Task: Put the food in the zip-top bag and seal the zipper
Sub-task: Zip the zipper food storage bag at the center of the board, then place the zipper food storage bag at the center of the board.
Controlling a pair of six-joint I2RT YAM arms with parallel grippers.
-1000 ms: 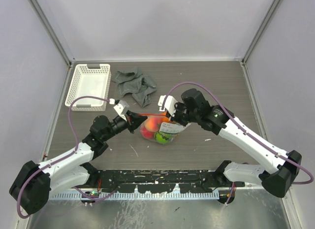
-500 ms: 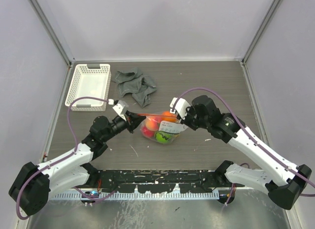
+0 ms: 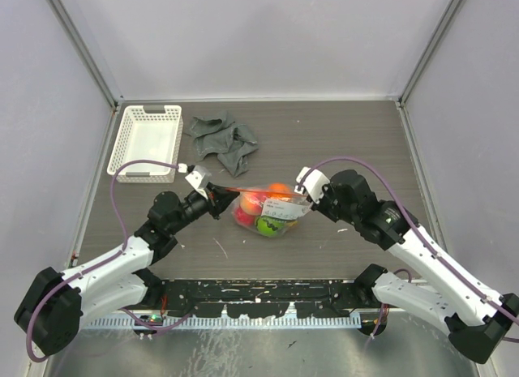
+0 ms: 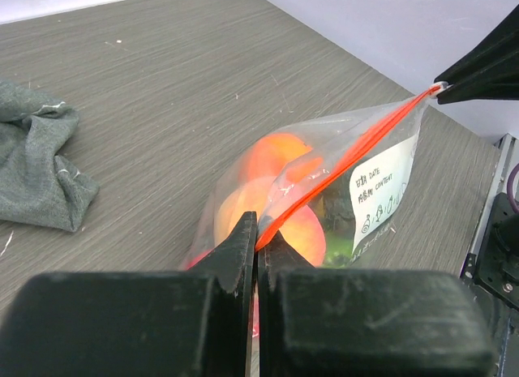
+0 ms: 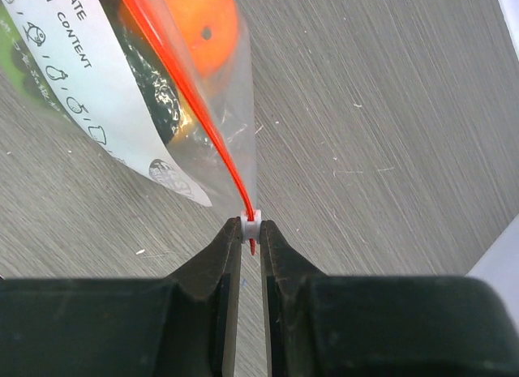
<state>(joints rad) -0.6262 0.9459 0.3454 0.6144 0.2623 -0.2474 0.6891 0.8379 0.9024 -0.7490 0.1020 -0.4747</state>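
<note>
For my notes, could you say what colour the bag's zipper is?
The zipper is red-orange, clearest in left wrist view.

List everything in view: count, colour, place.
white lattice plastic basket: one, white, table's far left corner.
crumpled grey cloth: one, grey, right of the basket.
clear wrinkly zip-top bag: one, clear, white label, table centre, between the grippers.
thin red-orange zipper strip: one, red-orange, along the bag's mouth.
small white slider: one, white, zipper's right end.
rounded toy food: several, orange, red, green visible, inside the bag.
dark wood-grain table: one, grey-brown, under everything.
left gripper: one, black, shut on the zipper's left end.
right gripper: one, black, shut on the slider.
</note>
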